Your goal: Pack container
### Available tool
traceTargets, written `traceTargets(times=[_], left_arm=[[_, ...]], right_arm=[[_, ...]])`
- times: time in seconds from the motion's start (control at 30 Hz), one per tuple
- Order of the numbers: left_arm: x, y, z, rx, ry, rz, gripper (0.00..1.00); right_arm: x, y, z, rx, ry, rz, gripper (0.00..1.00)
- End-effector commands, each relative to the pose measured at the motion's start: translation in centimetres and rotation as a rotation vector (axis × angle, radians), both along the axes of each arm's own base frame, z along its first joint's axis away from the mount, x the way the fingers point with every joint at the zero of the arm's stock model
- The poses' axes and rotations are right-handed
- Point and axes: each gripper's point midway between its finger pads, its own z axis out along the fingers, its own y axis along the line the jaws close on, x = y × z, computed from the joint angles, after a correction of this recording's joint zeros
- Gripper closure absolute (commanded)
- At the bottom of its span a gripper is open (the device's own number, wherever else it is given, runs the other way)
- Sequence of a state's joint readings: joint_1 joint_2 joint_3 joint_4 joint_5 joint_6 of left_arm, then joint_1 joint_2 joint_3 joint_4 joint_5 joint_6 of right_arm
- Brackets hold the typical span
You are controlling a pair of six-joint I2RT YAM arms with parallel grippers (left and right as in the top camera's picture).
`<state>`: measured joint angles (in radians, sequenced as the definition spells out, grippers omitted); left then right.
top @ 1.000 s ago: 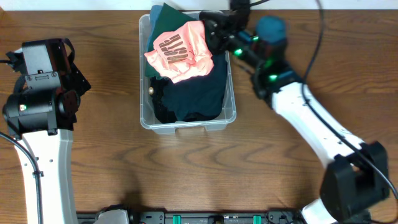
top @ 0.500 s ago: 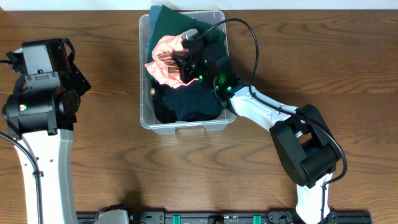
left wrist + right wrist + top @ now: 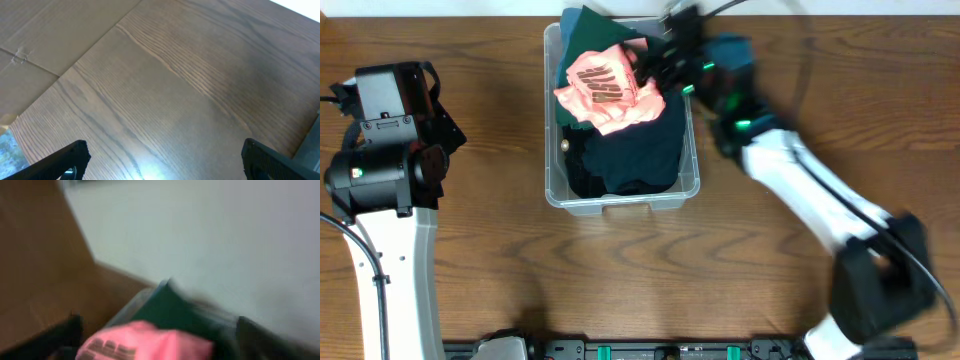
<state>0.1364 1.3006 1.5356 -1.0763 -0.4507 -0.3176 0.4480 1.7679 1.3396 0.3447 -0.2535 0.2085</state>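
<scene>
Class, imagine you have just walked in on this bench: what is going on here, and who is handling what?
Two robot arms are packing clothes into a clear container on a wooden table. A pink garment lies on top of dark clothes inside it. The right gripper, blurred by motion, hangs over the container's far right corner beside the pink garment, fingers apart and gripping nothing. The left gripper is open over bare wood, off to the left.

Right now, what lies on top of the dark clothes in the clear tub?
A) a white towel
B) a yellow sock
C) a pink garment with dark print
C: a pink garment with dark print rests atop the dark clothes in the container.
</scene>
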Motion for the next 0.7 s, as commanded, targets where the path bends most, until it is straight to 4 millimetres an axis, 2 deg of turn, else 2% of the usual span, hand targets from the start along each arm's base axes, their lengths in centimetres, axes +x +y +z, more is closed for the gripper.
traceTargets(times=[0.0, 0.17, 0.43, 0.53, 0.67], left_arm=[[-0.1, 0.2, 0.2, 0.002, -0.004, 0.012, 0.02], [-0.1, 0.2, 0.2, 0.002, -0.003, 0.012, 0.02], [-0.1, 0.2, 0.2, 0.002, -0.004, 0.012, 0.02], [-0.1, 0.2, 0.2, 0.002, -0.004, 0.012, 0.02], [-0.1, 0.2, 0.2, 0.002, -0.004, 0.012, 0.02]], right_arm=[[-0.9, -4.9, 5.4, 0.016, -0.058, -0.086, 0.01], [-1.5, -12.7, 5.8, -0.026, 0.045, -0.23, 0.01], [-3.7, -25.6, 3.6, -0.065, 0.25, -0.496, 0.01], [-5.3, -29.0, 4.0, -0.126, 0.242, -0.559, 0.01], [-7.8, -31.6, 7.2, -0.175, 0.151, -0.619, 0.01]])
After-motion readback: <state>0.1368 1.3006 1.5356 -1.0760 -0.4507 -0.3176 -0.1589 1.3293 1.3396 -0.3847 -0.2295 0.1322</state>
